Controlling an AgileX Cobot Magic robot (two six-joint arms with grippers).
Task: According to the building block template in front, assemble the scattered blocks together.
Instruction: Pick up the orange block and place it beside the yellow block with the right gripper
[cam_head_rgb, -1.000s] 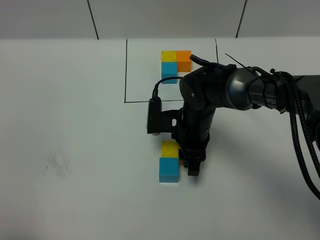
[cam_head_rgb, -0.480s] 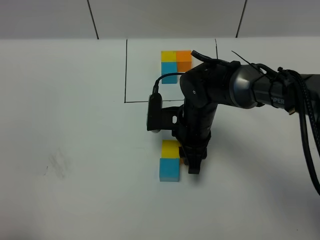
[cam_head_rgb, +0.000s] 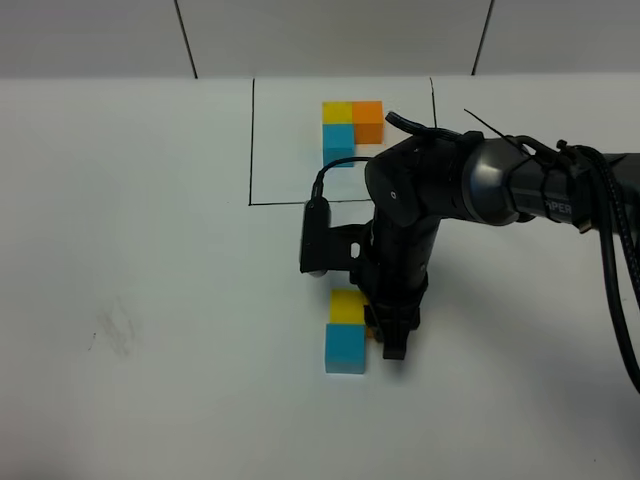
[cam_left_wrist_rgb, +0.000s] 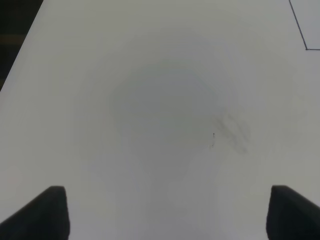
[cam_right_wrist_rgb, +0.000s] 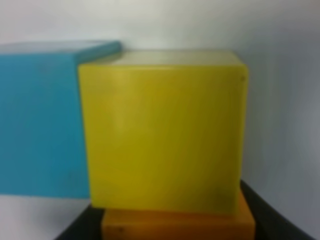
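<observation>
The building block template (cam_head_rgb: 352, 124), a yellow, orange and blue L, sits inside the black-line rectangle at the back. Of the scattered blocks, the yellow cube (cam_head_rgb: 347, 306) touches the sky-blue cube (cam_head_rgb: 345, 348) in front of it. My right gripper (cam_head_rgb: 388, 335) stands just right of them, shut on the orange cube (cam_head_rgb: 370, 330), which shows only as a sliver. In the right wrist view the orange cube (cam_right_wrist_rgb: 175, 225) sits between the fingers, pressed against the yellow cube (cam_right_wrist_rgb: 162, 130), with the blue cube (cam_right_wrist_rgb: 42, 120) beside it. My left gripper (cam_left_wrist_rgb: 170, 215) is open and empty over bare table.
The white table (cam_head_rgb: 150, 300) runs wide on both sides. The black frame line (cam_head_rgb: 252, 140) lies behind the cubes. A faint smudge (cam_head_rgb: 115, 330) marks the left side. My right arm and its cables (cam_head_rgb: 600, 220) come in from the right.
My right gripper has shifted slightly toward the front and right, and the yellow and blue cubes have moved a little the same way with it. The left gripper's earlier position is not shown.
</observation>
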